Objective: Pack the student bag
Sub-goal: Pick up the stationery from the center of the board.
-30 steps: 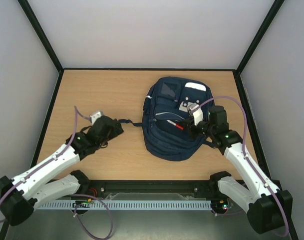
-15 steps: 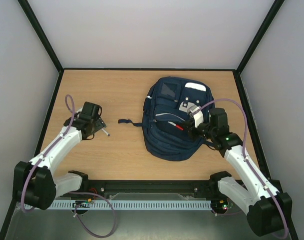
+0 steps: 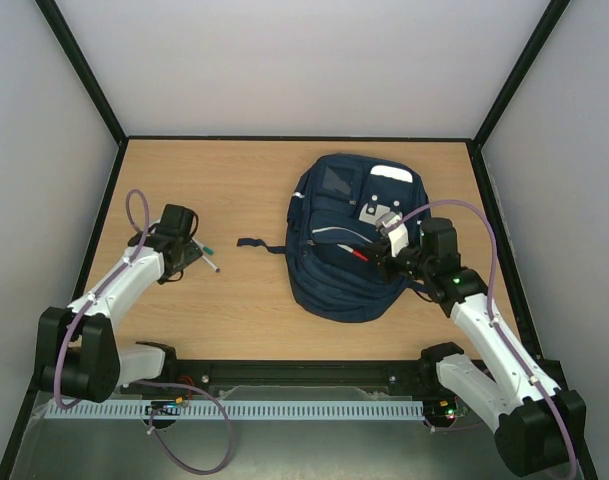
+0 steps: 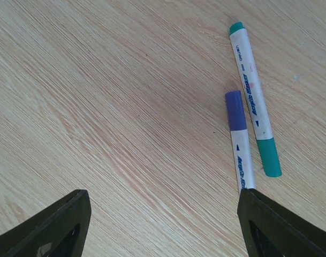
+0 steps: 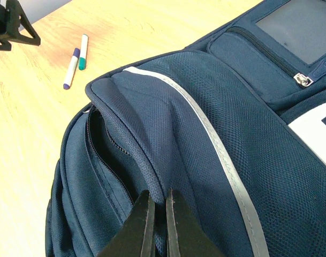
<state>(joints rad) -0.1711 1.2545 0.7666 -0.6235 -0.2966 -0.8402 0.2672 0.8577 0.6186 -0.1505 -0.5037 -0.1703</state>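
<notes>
The student bag [image 3: 344, 250], a large navy backpack with grey-white stripes, lies flat at the right middle of the table; its main zip gapes open [image 5: 101, 144]. My right gripper [image 3: 382, 262] is shut on a raised fold of the bag's fabric [image 5: 152, 160] beside that opening, the fingers [image 5: 176, 227] pinching it. My left gripper [image 4: 163, 225] is open and empty, low over the bare table at the left. A purple-capped marker [image 4: 239, 142] lies just inside its right finger [image 4: 283, 227], and a green-capped marker [image 4: 254, 101] lies beside that one. Both markers show in the top view [image 3: 211, 260].
A red-tipped pen [image 3: 356, 253] shows in the bag's opening. A dark strap [image 3: 261, 243] trails left from the bag. The bag's front pocket with a zip pull [image 5: 301, 79] faces up. Black frame walls edge the table [image 3: 234, 180].
My left arm has swung left, away from the bag's strap, and now hangs over the two markers. My right gripper has kept its hold on the bag.
</notes>
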